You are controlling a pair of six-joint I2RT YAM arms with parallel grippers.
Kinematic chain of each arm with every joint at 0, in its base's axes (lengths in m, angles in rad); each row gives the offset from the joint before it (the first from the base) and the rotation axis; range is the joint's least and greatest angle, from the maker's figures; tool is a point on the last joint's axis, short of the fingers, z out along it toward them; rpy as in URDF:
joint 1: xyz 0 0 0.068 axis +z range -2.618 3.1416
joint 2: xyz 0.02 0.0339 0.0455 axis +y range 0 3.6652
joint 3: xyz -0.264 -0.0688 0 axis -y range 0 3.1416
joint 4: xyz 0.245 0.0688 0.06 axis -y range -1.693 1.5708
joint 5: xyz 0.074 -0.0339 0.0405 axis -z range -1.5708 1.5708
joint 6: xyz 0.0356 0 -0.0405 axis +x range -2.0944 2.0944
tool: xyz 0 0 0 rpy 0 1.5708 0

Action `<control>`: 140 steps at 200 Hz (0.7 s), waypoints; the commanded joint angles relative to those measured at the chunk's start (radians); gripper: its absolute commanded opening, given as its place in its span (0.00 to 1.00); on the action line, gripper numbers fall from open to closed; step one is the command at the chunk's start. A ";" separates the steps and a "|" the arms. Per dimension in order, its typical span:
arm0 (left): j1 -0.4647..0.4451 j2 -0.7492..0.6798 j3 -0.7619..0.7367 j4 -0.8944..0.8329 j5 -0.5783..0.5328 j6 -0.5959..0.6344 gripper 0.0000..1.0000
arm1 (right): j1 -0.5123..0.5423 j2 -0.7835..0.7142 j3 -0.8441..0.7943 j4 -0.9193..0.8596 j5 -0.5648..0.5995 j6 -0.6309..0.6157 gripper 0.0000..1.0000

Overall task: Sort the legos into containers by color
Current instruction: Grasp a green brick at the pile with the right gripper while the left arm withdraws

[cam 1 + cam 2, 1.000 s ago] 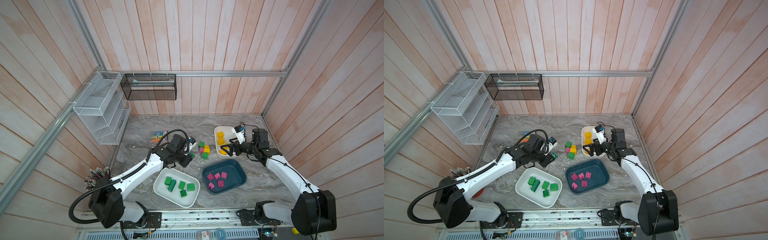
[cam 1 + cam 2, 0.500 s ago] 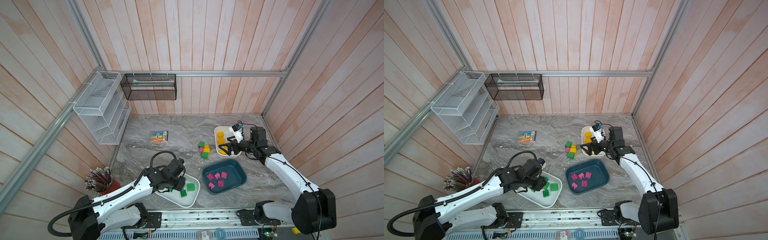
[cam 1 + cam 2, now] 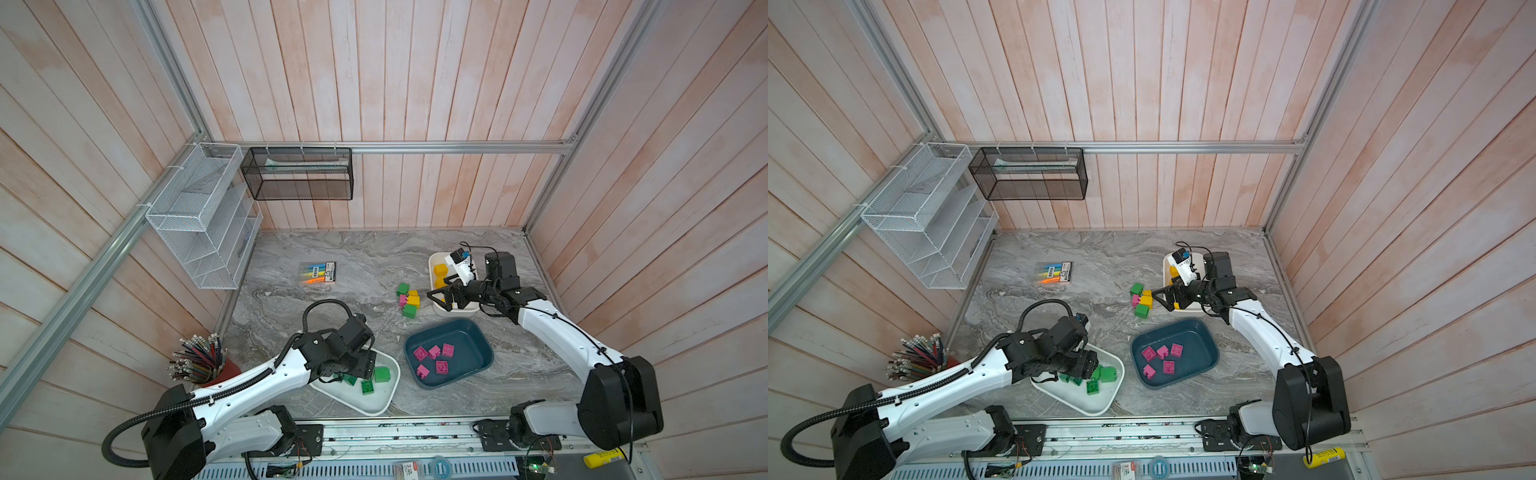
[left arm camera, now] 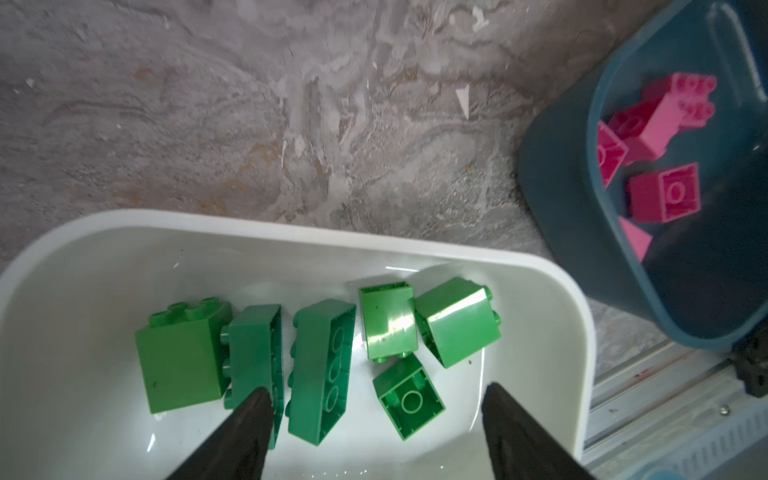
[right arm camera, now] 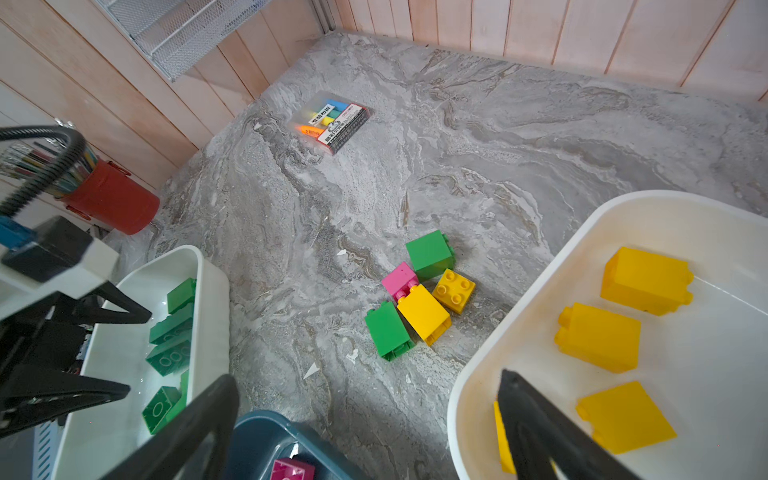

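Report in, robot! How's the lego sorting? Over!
Left claw, right claw open, empty. Left above green-filled tub. Five legos loose on table. Nothing blocking.

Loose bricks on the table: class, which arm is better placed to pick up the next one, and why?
Right. The right gripper is open and hangs at the edge of the yellow-brick tub, just beside the loose bricks. The left gripper, also open, is over the green-brick tub, farther from them.

1. left gripper (image 4: 374,395) over near tub (image 4: 291,249); six bricks (image 4: 324,365) in it, under and ahead of the jaws.
2. middle tub (image 3: 469,349) just right of left gripper, more bricks (image 3: 441,367) inside.
3. right gripper (image 5: 369,378) above far tub (image 5: 473,407) rim; loose bricks (image 5: 419,291) on table (image 5: 498,145) ahead, highlighter pack (image 5: 332,120) beyond.
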 commanded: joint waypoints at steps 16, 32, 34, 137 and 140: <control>0.136 -0.045 0.075 0.074 0.038 0.137 0.86 | 0.084 0.061 0.046 0.051 0.111 0.047 0.98; 0.208 -0.052 0.076 0.121 0.096 0.186 0.88 | 0.114 0.108 0.075 0.034 0.134 0.012 0.98; 0.219 -0.052 0.075 0.127 0.107 0.193 0.88 | 0.117 0.114 0.080 0.031 0.137 0.007 0.98; 0.469 -0.070 0.001 0.297 0.337 0.242 1.00 | 0.307 0.420 0.301 0.001 0.549 0.363 0.98; 0.472 -0.071 -0.001 0.297 0.339 0.243 1.00 | 0.312 0.423 0.299 0.009 0.569 0.385 0.98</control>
